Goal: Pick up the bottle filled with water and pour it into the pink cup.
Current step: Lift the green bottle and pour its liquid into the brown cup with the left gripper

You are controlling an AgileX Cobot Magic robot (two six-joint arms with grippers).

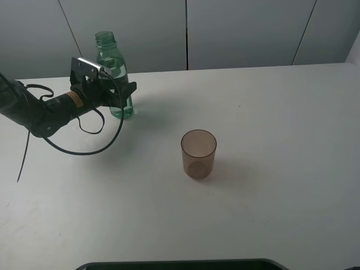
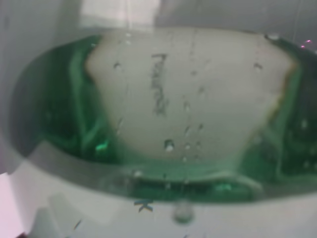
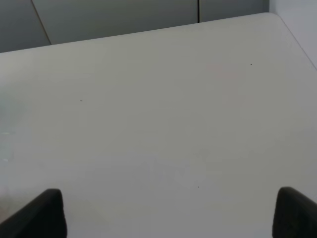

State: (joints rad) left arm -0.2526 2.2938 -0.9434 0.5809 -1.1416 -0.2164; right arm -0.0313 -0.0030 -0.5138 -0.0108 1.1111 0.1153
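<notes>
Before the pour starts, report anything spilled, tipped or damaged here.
Nothing stands out. The bottle stands upright and uncapped with the left gripper at its lower body; the pink cup stands upright, apart from it, and the table shows no puddle.

The left arm [image 1: 34,115] is reached out low and level from the left side, with the left gripper [image 1: 115,93] set around the bottle [image 1: 107,48]. Whether it's actually clamped can't be made out. On the right gripper [image 3: 168,215], the fingers [image 3: 44,213] are spread wide apart.
</notes>
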